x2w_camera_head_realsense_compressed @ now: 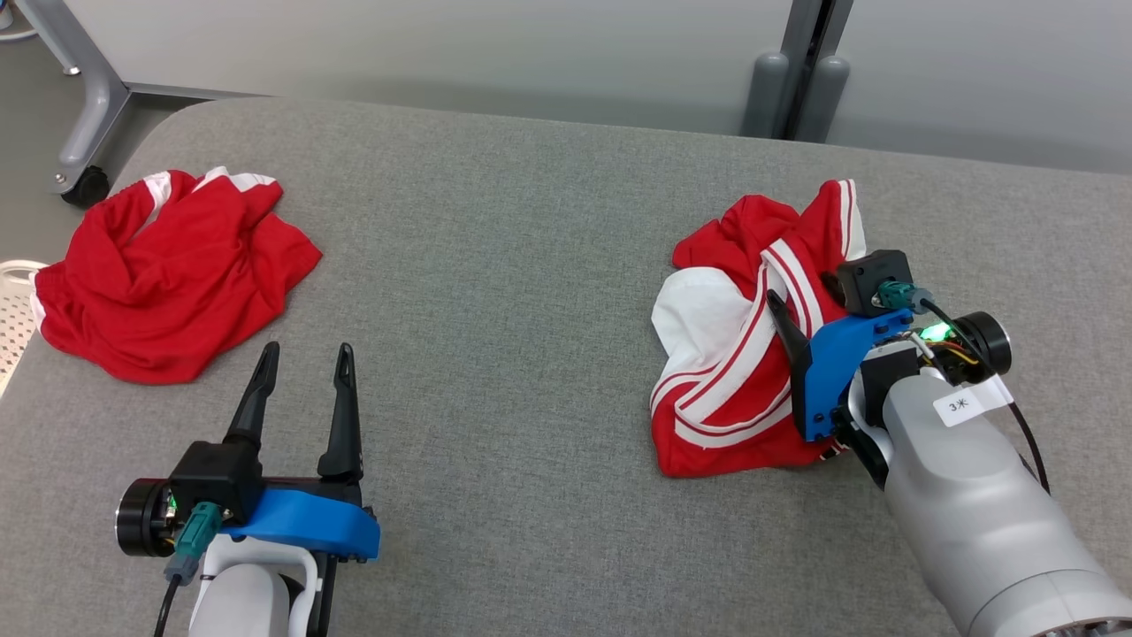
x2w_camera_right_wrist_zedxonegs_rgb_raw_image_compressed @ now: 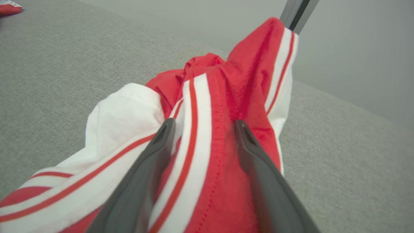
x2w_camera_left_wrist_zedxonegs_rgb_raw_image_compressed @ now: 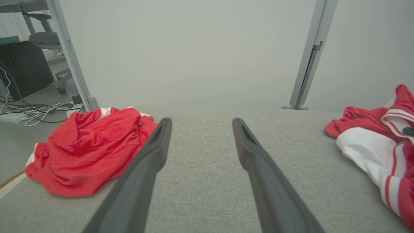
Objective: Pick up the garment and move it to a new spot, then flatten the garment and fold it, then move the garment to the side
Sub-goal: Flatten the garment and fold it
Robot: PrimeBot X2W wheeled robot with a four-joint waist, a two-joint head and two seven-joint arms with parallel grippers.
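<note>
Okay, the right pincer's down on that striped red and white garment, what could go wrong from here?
1. The right pincer stands open astride a raised fold of the crumpled striped garment; closing there may pinch only that ridge, so the rest could trail or slip out on lifting.
2. A plain red garment lies at the left edge of the grey table near the open left pincer; a careless sweep might nudge it off.

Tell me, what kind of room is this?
Probably a lab or office workspace, not a home: a grey padded table, pale partition panels, a wheeled metal leg, an office chair and loose floor cables.
</note>
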